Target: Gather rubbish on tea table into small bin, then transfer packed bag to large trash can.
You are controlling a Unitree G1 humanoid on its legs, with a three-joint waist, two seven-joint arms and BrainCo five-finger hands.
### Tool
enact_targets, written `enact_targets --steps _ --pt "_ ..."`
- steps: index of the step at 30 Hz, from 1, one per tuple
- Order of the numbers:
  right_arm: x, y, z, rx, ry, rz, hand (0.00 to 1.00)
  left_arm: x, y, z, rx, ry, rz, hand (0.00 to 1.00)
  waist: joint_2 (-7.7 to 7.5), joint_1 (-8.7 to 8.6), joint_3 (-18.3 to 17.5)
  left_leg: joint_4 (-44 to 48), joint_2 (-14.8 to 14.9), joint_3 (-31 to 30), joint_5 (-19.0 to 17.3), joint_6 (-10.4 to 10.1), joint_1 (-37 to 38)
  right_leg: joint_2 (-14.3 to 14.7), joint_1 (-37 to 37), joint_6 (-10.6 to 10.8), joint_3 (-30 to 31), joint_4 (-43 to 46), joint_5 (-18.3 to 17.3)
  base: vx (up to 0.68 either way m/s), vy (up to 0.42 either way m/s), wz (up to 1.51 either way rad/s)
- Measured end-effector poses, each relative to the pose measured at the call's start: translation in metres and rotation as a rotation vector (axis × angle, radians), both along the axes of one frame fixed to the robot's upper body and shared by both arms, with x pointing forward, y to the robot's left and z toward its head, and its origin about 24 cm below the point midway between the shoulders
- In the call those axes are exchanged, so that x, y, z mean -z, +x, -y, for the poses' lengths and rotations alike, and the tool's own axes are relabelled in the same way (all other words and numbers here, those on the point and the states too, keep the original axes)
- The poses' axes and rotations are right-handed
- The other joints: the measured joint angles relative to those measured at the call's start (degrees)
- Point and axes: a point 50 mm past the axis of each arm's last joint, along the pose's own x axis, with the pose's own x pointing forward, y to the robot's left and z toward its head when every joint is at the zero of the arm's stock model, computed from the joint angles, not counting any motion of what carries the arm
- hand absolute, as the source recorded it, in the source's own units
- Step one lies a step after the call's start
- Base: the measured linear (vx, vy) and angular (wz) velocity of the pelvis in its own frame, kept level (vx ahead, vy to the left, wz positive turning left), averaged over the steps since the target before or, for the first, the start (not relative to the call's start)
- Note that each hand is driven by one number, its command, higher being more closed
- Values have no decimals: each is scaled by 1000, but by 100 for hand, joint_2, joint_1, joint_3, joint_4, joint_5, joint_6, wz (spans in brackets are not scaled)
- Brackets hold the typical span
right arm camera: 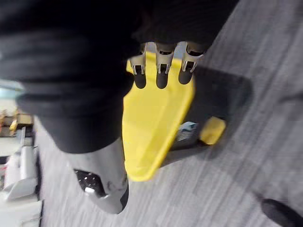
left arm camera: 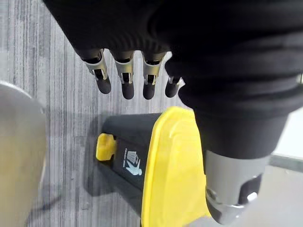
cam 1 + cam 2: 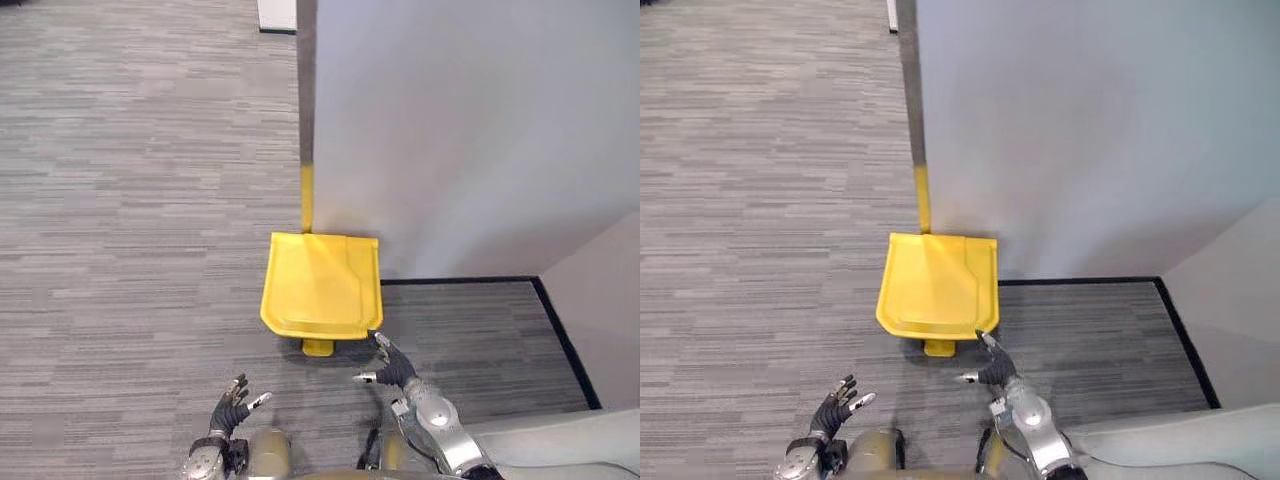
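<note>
Against the foot of a pale wall (image 3: 470,130), on grey carpet (image 3: 130,200): large black can (image 2: 124,142) with a yellow lid (image 3: 322,285), lid down and shut. Set at the wall's outer corner, back touching it or just short of it; cannot tell which. Low on the near side, a yellow pedal (image 3: 318,347), poking out from under the lid's front edge. On the black front beside the pedal, a white sticker (image 2: 132,163), seen from the left wrist. Above the can, up the corner edge of the wall, a short yellow strip (image 3: 307,195). Along the wall's base to the right, a black skirting (image 3: 460,280) line. Nearer than the can, low in the head views, left robot hand (image 3: 232,402): spread and relaxed, thumb apart, clasping nothing, held over bare carpet to the left of the pedal and apart from the lid. Right robot hand (image 3: 392,366): likewise spread loose and empty, reaching to just beside the lid's near right corner, apart from it as far as can be told. From the left wrist, fingers (image 2: 129,82) straight in a row, with the can's front and pedal past them. From the right wrist, fingers (image 1: 162,75) straight in front of the lid's yellow top, pedal off to one side.
</note>
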Motion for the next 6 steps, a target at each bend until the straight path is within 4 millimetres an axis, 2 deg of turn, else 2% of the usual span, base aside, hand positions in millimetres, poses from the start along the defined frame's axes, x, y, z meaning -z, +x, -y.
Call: enact_targets --steps 2,6 --pt "9 -15 10 32 -23 -56 0 0 -1 1 -17 -1 -2 0 120 -69 -58 -349 50 24 192 -30 237 103 200 -18 11 -312 173 -104 -24 -15" --pt "14 -26 17 56 -32 -81 0 2 -5 -5 -27 11 -12 0 171 -107 -173 -617 74 136 302 -27 381 188 285 11 82 -686 349 -103 4 -11"
